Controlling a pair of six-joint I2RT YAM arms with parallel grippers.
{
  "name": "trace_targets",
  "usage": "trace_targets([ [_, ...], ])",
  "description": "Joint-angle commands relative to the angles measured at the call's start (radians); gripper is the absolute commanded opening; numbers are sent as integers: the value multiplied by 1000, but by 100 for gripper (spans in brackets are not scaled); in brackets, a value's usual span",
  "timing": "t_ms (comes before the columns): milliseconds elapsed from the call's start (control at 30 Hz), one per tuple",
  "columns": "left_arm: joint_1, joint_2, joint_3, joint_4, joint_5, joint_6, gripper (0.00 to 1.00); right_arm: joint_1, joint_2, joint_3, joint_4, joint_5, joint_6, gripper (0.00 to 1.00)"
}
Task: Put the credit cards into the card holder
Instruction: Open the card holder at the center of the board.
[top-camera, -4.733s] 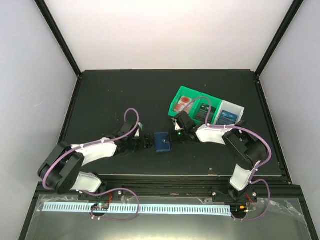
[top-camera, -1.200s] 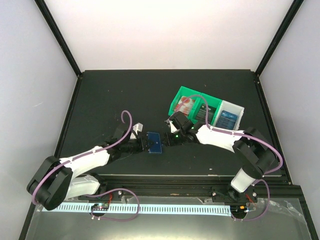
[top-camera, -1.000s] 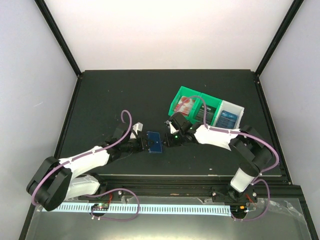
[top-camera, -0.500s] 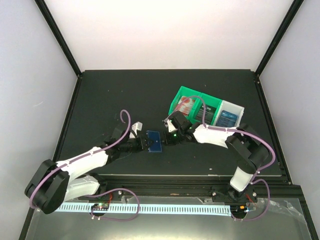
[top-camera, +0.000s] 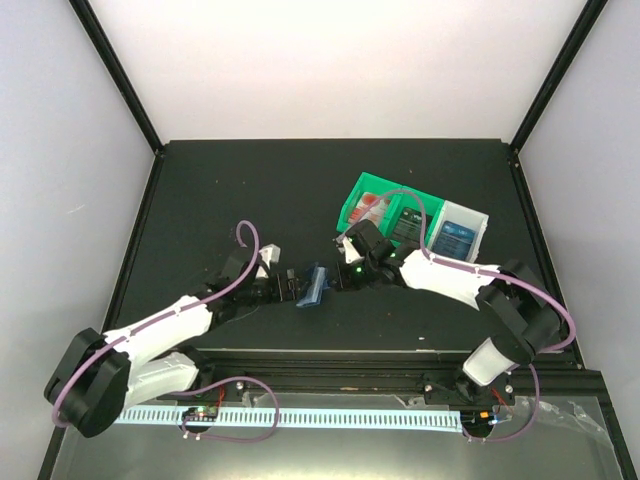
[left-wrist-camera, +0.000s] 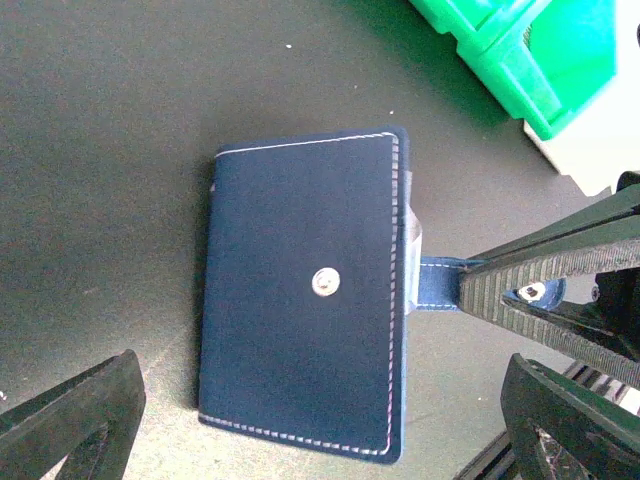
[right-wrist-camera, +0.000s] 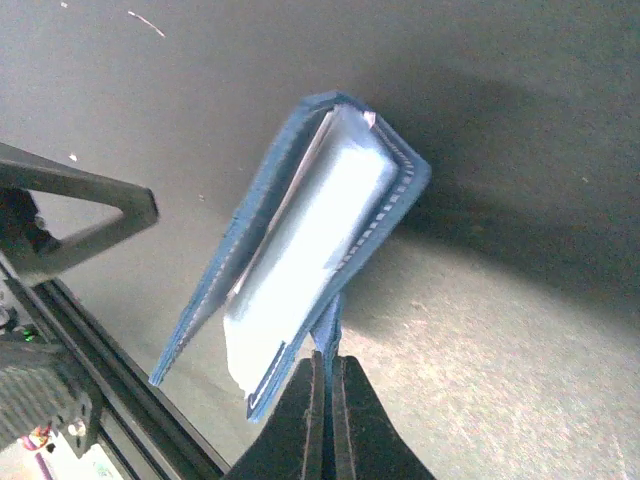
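Right wrist view shows the right gripper pinched shut on the snap tab, which tips the card holder half open on the table between the arms. The left gripper is spread wide either side of it and holds nothing. I'd judge the wallet light, soft and floppy. The tab looks a thin hold, the stitched edge a firmer one. The credit cards, likely stiff and slick, lie in the green bin.
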Motion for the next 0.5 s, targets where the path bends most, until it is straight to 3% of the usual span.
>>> trace_targets([
  [0,-2,20,45,-14,7,54,99,-4,-39,31,-83,36,0,1],
  [200,-2,48,32,48,57,65,99,-3,-54,42,-79,15,-3,1],
  [467,-3,109,112,9,94,142,99,-3,-65,61,-70,-3,-23,1],
])
